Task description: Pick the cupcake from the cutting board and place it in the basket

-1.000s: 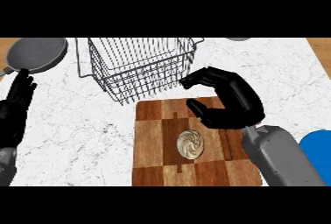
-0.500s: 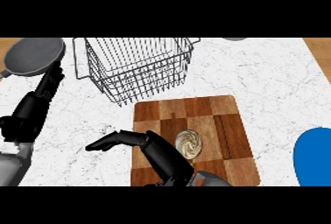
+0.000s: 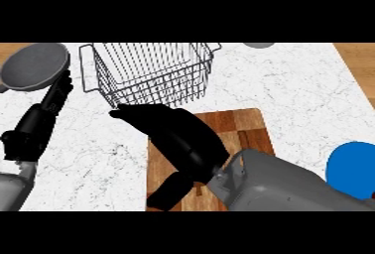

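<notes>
**Right hand spread over the cutting board, cupcake out of sight**

Right hand [image 3: 183,141] fills the frame's centre, its grey forearm coming in from the lower right. The hand lies across the left part of the cutting board [image 3: 238,126], fingers [image 3: 135,113] stretched straight and pointing to the upper left, tips just short of the wire basket [image 3: 150,74]. Thumb sticks out toward the bottom edge, approx. over the board's lower left corner. Fingers are extended, not curled; nothing visibly pinched or gripped.

Cupcake: can't see it anywhere. Palm and forearm cover most of the board, so whether it sits under the hand can't be told. It doesn't show inside the basket; only white tabletop is seen through the wires.

Basket stands in the upper centre on the marble tabletop [image 3: 293,84], just above the board's top edge, open side up.

Left hand [image 3: 40,121] is at the frame's left edge, fingers straight and pointing up toward the grey pan [image 3: 33,67] in the upper left corner. Fingertips sit right beside the pan's rim; contact can't be judged. It holds nothing.

Other bits: a blue round item [image 3: 355,168] at the right edge, partly behind the right forearm, and a small grey object [image 3: 258,44] cut off at the top edge, right of the basket.
</notes>
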`<state>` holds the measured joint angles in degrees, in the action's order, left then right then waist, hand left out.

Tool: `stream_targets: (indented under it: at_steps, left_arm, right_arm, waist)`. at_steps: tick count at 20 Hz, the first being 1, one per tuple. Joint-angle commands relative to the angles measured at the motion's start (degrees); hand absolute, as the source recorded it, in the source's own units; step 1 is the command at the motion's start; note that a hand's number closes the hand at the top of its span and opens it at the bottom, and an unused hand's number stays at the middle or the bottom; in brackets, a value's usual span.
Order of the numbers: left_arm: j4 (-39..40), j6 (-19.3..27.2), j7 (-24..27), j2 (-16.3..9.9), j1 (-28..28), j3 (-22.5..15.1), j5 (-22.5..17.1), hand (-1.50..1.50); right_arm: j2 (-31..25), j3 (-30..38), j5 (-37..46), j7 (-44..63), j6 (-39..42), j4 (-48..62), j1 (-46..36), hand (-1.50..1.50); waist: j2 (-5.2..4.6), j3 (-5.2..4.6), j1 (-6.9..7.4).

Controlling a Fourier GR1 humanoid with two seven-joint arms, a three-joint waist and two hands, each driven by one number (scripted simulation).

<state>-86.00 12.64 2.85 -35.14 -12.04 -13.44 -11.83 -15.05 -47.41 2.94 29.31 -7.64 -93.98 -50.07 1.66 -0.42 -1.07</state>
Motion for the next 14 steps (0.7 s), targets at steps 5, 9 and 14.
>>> stream_targets:
  at_steps: [5,9,14]
  left_arm:
    - [0.3,-0.8,1.4,0.6,-0.4,0.1,0.2,0.00]
    - [-0.2,-0.2,1.3,2.4,0.3,-1.2,1.4,0.00]
    - [0.7,-0.5,1.2,2.7,-1.3,0.3,2.9,0.00]
  right_arm:
    - [-9.7,-0.9,-12.2,14.5,31.2,-0.8,-16.7,-1.50]
    - [-7.0,3.2,-21.8,22.4,40.3,3.2,-23.5,-1.50]
    - [-9.8,4.3,-25.3,25.6,46.2,3.4,-21.1,-1.50]
  waist:
    - [-1.15,0.08,1.06]
    - [-1.46,0.24,1.63]
    - [-1.54,0.37,0.94]
